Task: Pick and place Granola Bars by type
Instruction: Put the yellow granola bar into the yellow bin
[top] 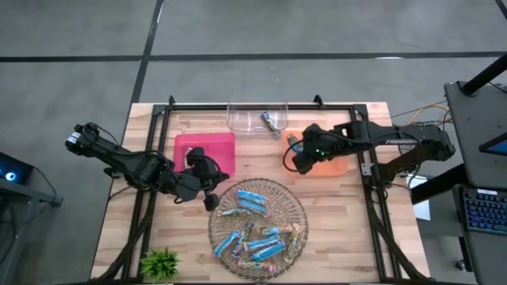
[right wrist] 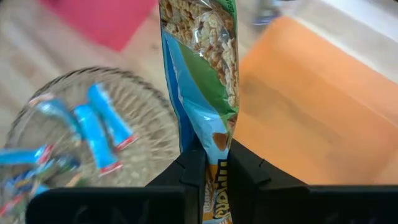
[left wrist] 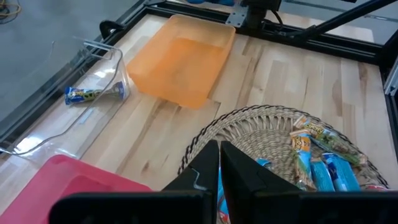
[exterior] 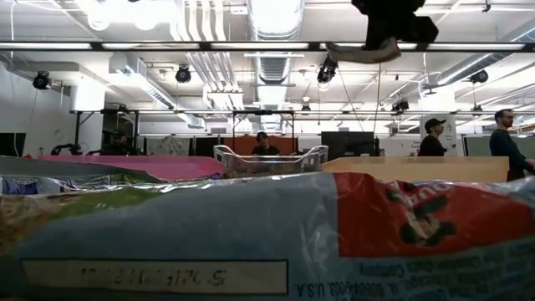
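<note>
A round wicker basket (top: 295,207) near the table's front holds several granola bars (top: 252,199), mostly blue. One bar (top: 272,120) lies in the clear tray (top: 242,119) at the far middle. My right gripper (right wrist: 214,163) is shut on a blue-and-green bar (right wrist: 202,62) above the left edge of the orange tray (top: 337,165). My left gripper (left wrist: 219,158) hangs at the basket's left rim, beside the pink tray (top: 194,146). Its fingers are shut, with nothing between them. My left gripper is shut and empty. My right gripper pinches one end of the blue-and-green bar (right wrist: 216,140) between its two fingers. The bar runs on lengthwise beyond the fingertips, lifted clear above the orange tray's edge.
A small green plant (top: 161,261) stands at the near left corner. A black frame (top: 261,105) runs round the table's far side and along both sides. Bare wood lies between the trays and the basket. People stand in the room beyond the table (exterior: 435,138).
</note>
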Controlling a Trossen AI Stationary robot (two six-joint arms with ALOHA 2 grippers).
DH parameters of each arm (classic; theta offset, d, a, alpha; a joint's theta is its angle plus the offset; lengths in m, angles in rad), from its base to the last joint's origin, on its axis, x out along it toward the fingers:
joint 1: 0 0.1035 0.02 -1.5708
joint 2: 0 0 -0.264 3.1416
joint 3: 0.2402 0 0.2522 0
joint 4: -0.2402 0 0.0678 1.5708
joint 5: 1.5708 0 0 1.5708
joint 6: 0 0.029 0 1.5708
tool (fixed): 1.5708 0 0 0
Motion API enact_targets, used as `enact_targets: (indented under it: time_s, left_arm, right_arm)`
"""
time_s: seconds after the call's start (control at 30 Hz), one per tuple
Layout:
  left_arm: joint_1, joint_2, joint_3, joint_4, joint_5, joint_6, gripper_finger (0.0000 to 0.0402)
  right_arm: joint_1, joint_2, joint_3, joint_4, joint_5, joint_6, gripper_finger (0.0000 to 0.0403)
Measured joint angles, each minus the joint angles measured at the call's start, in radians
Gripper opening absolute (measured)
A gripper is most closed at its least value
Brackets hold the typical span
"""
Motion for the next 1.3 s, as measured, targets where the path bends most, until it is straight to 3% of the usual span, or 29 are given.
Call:
enact_targets:
  time_s: [0.3, 0.93, 1.3]
  left_arm:
    - [0.0, 0.0, 0.0, 0.0, -0.001, -0.015, 0.0]
    - [0.0, 0.0, 0.0, 0.0, -0.001, -0.052, 0.0]
    - [0.0, 0.0, 0.0, 0.0, -0.001, -0.086, 0.0]
  right_arm:
    - [-0.057, -0.016, -0.042, -0.126, 0.096, 0.131, 0.0033]
    - [-0.13, -0.238, -0.45, -0.103, 0.077, 0.496, 0.0033]
    - [-0.242, -0.288, -0.648, 0.142, 0.0, 0.419, 0.0033]
